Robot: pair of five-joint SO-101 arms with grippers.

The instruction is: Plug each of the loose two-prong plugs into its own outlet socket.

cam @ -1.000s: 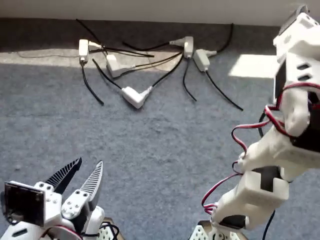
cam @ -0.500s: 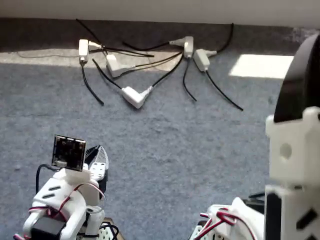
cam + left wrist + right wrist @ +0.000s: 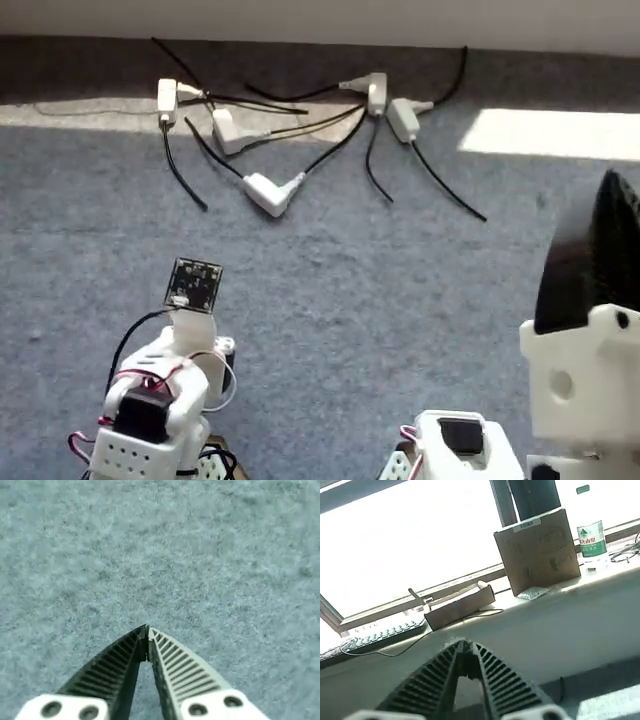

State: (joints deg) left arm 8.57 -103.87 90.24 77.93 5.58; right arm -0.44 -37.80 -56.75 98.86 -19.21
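Several white plug and socket pieces on black cords lie far across the grey carpet in the high view: one at the far left (image 3: 167, 100), one beside it (image 3: 226, 130), one nearer the middle (image 3: 268, 193), and two together (image 3: 375, 92) (image 3: 403, 118). None is joined or held. My left arm (image 3: 160, 400) stands near the front left, well short of them. Its gripper (image 3: 147, 632) is shut on nothing and points down at bare carpet. My right arm (image 3: 585, 370) rises at the front right, and its gripper (image 3: 465, 647) is shut, empty and aimed up at a window sill.
Loose black cords (image 3: 440, 185) trail from the pieces toward the middle. A wall base (image 3: 320, 20) runs behind them. A sunlit patch (image 3: 545, 132) lies at the far right. On the sill stand a cardboard box (image 3: 537, 550), a bottle (image 3: 591, 540) and a keyboard (image 3: 380, 635).
My left gripper has shut, and its arm has dropped low and tipped downward, shifting right. The right arm has swung higher and away from the right edge. The plugs have not moved.
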